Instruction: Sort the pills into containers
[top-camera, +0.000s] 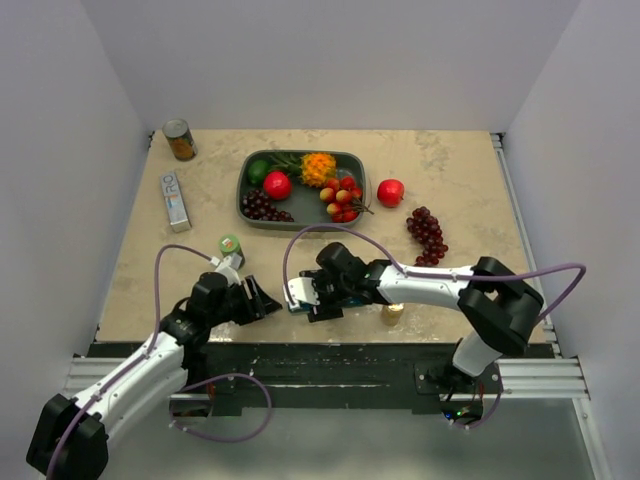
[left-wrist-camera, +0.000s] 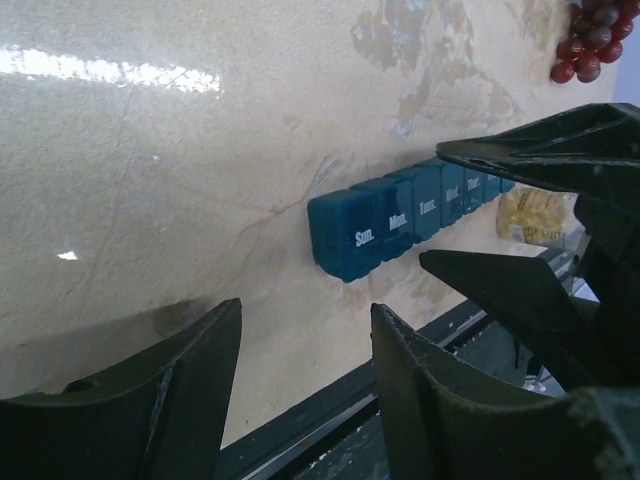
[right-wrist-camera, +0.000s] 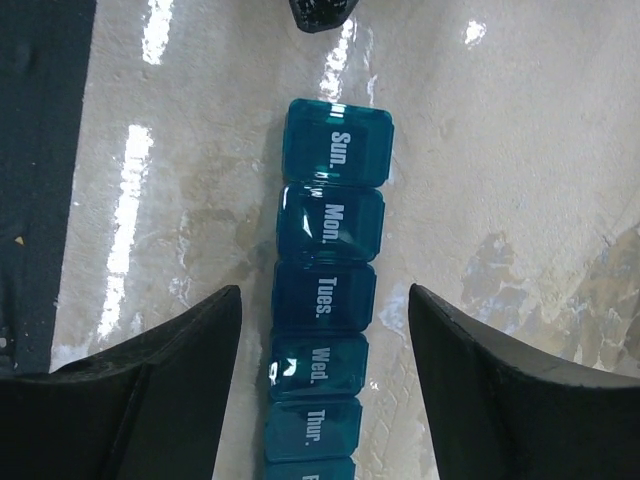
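The long teal-blue pill box strip (right-wrist-camera: 325, 300) is smooth, shiny plastic, and its lids are a bit see-through. The beige worktop (right-wrist-camera: 520, 150) looks like stone with faint marks. It is smooth and glossy, with bright spots of light on it. The black jaws look like dull, hard plastic. The small round tin can (top-camera: 180, 140) looks like metal.

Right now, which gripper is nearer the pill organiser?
Right. The right gripper hangs directly over the pill organiser, jaws either side of Tues.; the left gripper sits off its Sun. end, apart.
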